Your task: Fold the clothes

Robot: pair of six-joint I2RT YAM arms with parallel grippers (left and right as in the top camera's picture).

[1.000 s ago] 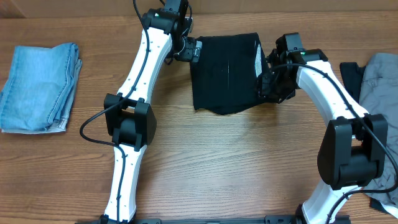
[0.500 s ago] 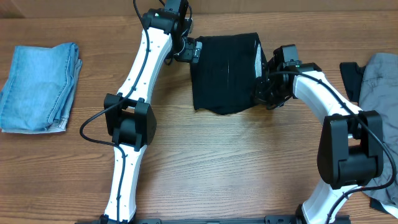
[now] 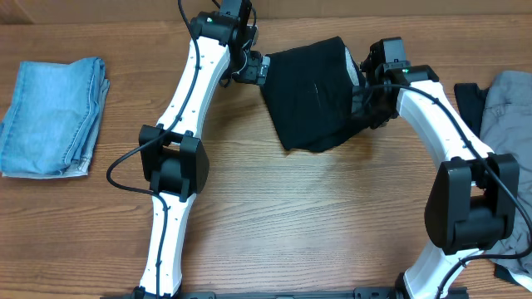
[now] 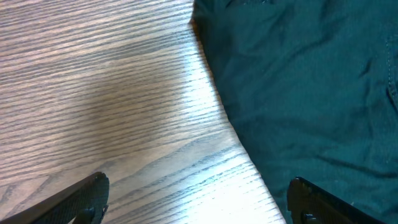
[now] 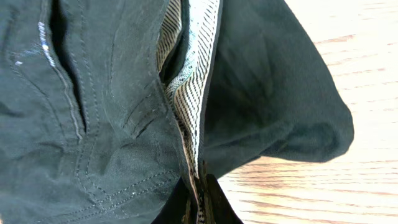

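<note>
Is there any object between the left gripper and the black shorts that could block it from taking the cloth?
Nothing visible does. The left gripper hangs open at the upper left edge of the black shorts, with only bare table beside them. The right gripper is shut on the waist edge.

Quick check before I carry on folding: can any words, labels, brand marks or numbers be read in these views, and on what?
No text can be read in any view.
black shorts: no tag or print showing.
pale lining: only a woven herringbone pattern, no letters.
folded denim: no label visible.
grey garment: no label visible.
</note>
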